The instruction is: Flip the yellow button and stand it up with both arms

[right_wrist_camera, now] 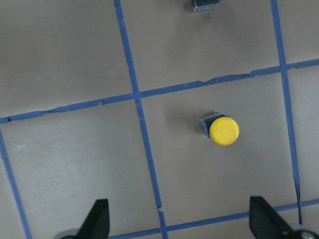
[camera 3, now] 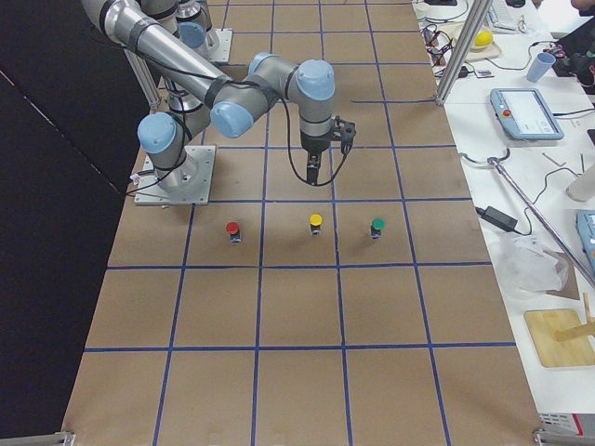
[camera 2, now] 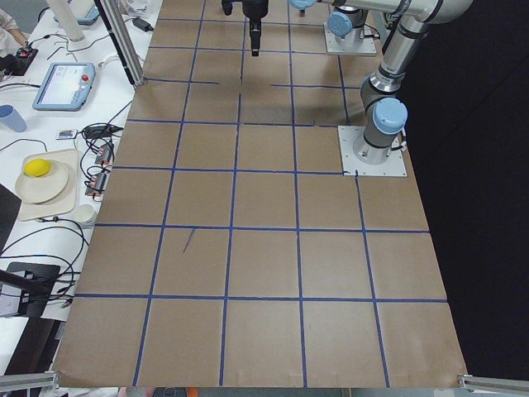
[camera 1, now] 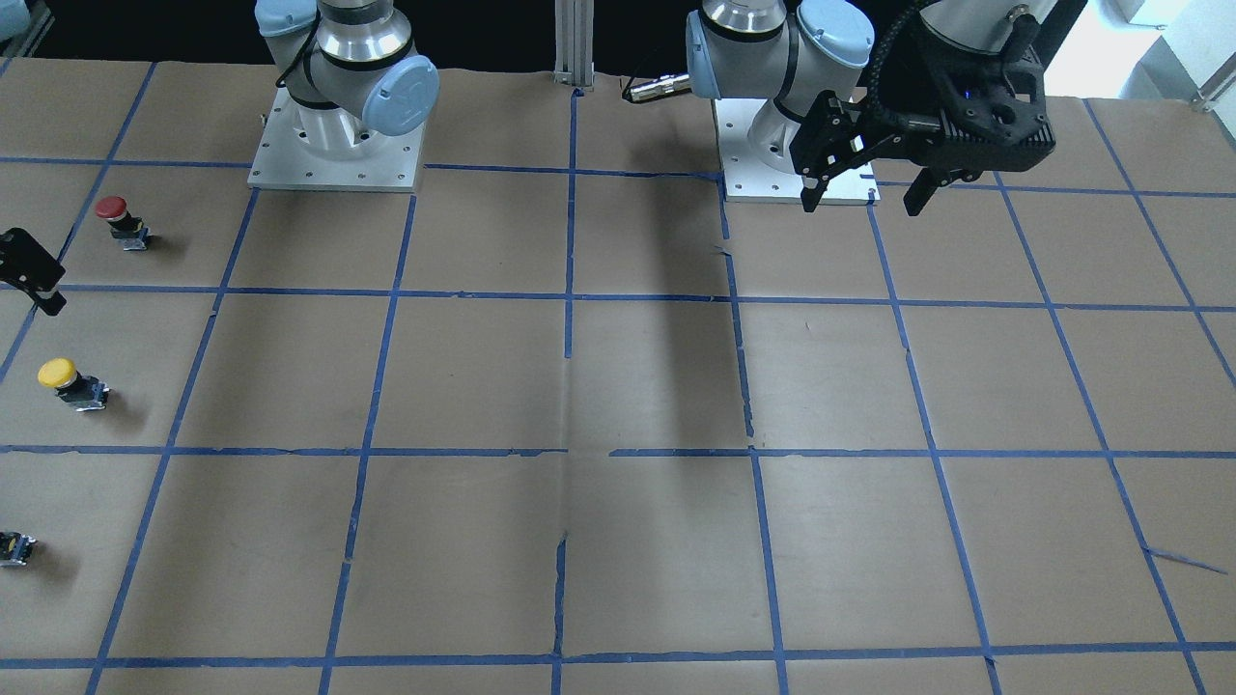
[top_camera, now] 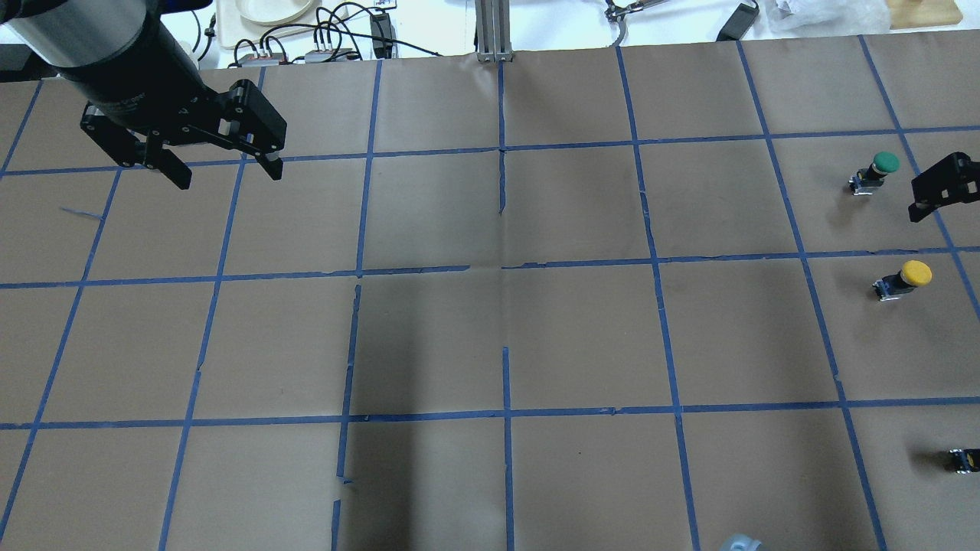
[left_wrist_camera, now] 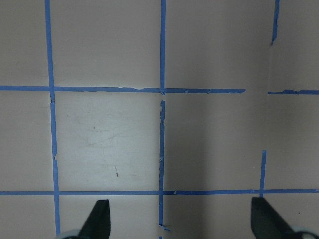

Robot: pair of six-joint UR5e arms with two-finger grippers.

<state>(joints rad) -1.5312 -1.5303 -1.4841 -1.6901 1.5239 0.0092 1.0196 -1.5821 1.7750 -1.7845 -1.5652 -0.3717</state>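
Status: yellow button (camera 3: 315, 223) sits in the right half of the worktop (top_camera: 429, 344). It is roughly midway between the robot-side edge and the operators' edge, set well in from the right end. From the right side view we read it as upright, cap on top, body on the paper. It's the middle of a row of three, with the red button (camera 1: 116, 217) toward the robot-side edge and the green button (top_camera: 880, 168) toward the operators' edge. Each sits in its own square of the blue tape grid (top_camera: 501, 413), all apart from one another.

We see the right gripper (right_wrist_camera: 182, 224) hanging above the table close to that row, fingers spread wide and empty. Its wrist camera looks down on the yellow cap. The cap lies ahead of the fingertips, a bit off centre toward the finger on that view's right, and there is no contact. Another button body is clipped at the top of that view; we can't tell which one.

We see the left gripper (top_camera: 228, 177) over the left half of the worktop, well apart from all three buttons. It is also spread wide and empty. Under it we see only brown paper and tape lines.
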